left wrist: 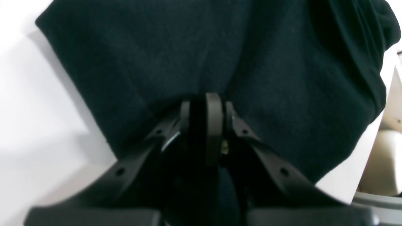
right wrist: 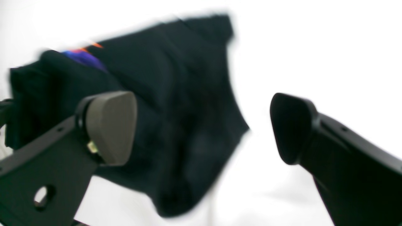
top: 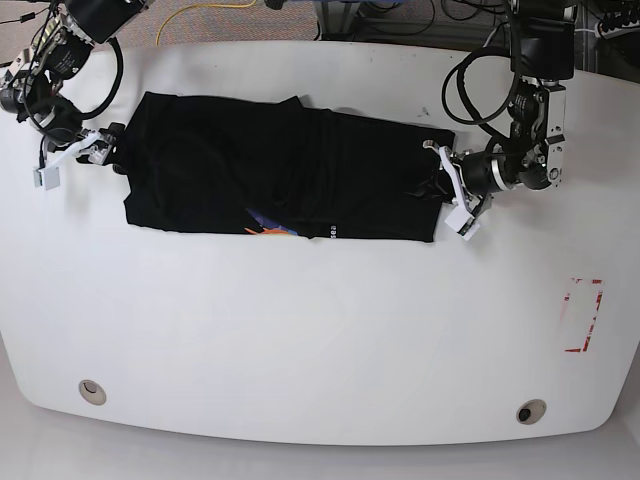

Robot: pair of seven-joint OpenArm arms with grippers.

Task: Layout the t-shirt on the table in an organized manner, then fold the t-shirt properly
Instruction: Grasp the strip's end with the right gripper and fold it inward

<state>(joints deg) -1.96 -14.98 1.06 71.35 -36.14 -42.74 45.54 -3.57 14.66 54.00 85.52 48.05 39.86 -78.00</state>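
T-shirt (top: 290,180) — one long fold across the table (top: 320,330); my left gripper (left wrist: 205,103) pinches its hem, right gripper (right wrist: 201,128) wide, empty; further folds remain.

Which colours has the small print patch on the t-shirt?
Blue-purple and orange print patch, clearest in the right wrist view.

No legible text, tiny white mark on the t-shirt (top: 290,180) hem unreadable

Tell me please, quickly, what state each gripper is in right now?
Left gripper: closed on the t-shirt.
Right gripper: open, holding nothing, beside the t-shirt's edge.
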